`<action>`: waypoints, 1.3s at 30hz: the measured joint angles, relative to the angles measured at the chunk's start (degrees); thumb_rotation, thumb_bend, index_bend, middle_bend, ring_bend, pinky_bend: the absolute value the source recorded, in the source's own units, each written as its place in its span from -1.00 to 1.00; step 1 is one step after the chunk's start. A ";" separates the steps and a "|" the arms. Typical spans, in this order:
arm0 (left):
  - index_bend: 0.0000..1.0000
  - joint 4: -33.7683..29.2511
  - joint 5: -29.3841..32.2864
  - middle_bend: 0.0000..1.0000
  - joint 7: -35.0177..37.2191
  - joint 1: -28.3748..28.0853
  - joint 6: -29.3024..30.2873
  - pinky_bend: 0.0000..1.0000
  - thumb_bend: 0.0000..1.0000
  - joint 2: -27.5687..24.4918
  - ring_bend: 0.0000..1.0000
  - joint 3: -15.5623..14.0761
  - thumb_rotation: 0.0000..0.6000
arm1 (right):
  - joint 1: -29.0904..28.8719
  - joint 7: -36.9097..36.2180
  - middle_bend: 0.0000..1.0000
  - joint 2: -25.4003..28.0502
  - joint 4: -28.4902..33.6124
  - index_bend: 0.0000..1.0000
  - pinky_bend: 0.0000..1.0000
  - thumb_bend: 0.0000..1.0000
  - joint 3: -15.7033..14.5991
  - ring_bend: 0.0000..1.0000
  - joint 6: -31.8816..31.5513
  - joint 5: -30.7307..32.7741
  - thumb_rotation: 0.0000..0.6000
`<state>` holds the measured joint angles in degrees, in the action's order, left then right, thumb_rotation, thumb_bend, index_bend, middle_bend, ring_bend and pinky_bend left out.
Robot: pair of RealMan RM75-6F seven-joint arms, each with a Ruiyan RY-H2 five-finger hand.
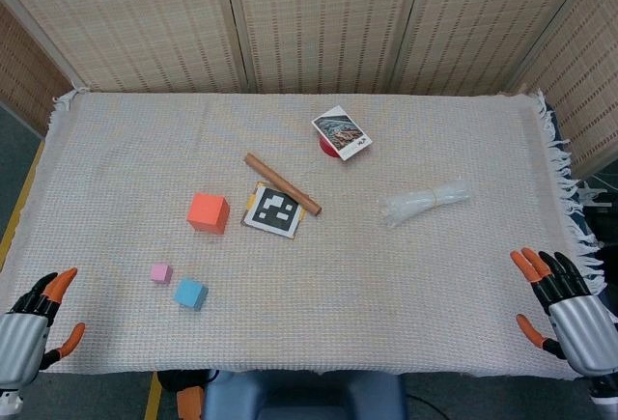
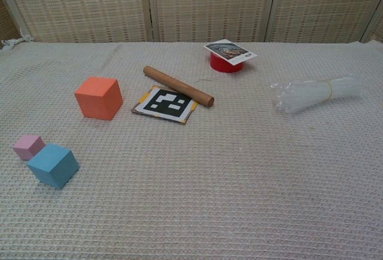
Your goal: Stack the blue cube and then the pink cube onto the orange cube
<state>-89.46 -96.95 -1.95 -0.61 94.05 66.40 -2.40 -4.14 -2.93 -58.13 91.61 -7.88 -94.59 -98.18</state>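
Observation:
The orange cube stands left of centre on the woven cloth. Nearer the front edge lie the small pink cube and, just to its right, the blue cube, close together. My left hand hovers at the front left corner, fingers spread and holding nothing, well left of the cubes. At the front right corner my right hand is likewise spread and empty. Neither hand shows in the chest view.
A wooden stick lies across a black-and-white marker card at centre. Behind it a picture card rests on a red lid. A clear plastic roll lies to the right. Wicker screens close off the back.

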 measured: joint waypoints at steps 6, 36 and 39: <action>-0.98 0.48 -3.19 -0.71 -0.63 -0.65 -0.72 -0.31 -0.29 0.70 -0.84 -1.15 1.00 | 1.23 0.69 -1.00 1.34 0.94 -1.00 -1.00 -0.51 1.20 -1.00 -0.89 0.86 1.00; -0.68 3.63 1.02 1.00 -23.41 -18.81 -30.50 1.00 -0.24 11.16 1.00 2.90 1.00 | 0.81 3.02 -1.00 4.68 5.31 -1.00 -1.00 -0.51 3.03 -1.00 8.91 4.87 1.00; -0.60 4.20 2.23 1.00 -24.75 -19.46 -31.56 1.00 -0.24 11.79 1.00 2.68 1.00 | 1.05 2.68 -1.00 4.76 5.38 -1.00 -1.00 -0.51 3.32 -1.00 8.79 5.03 1.00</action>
<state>-85.26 -94.72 -26.70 -20.06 62.49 78.19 0.28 -3.09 -0.24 -53.37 96.99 -4.56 -85.80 -93.15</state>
